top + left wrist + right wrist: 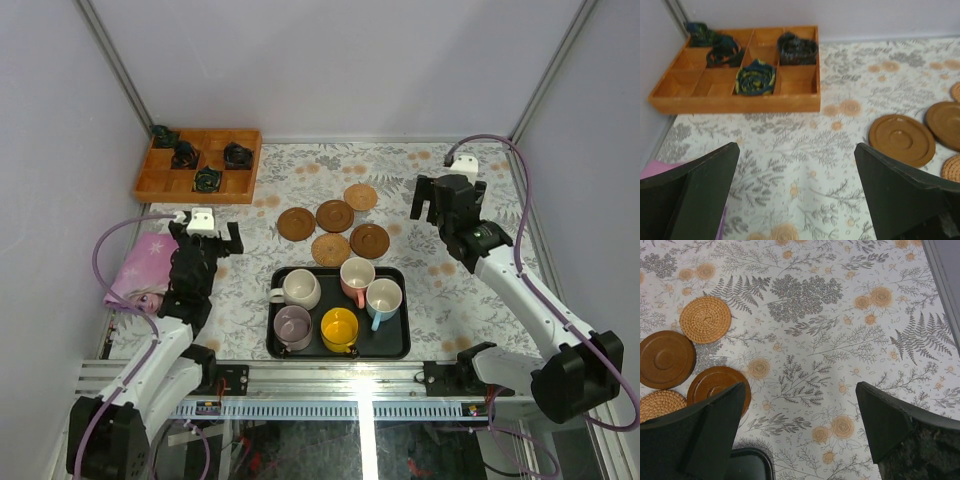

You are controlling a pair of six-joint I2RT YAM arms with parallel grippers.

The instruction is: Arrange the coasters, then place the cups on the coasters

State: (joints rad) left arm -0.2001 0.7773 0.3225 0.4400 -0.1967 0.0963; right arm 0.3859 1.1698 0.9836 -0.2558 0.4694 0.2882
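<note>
Tablecloth (805, 340) first: matt printed cloth, ferns and flowers all over. Two woven coasters (705, 319) look like rough, dry cane, while the wooden coasters (665, 359) are smooth and polished with a soft shine. The cups (340, 328) are glazed and glossy (ceramic, by the gleam). The black tray (400, 338) looks like smooth plastic. The divided box (740, 102) is plain satin wood.

No legible text or labels anywhere.
</note>
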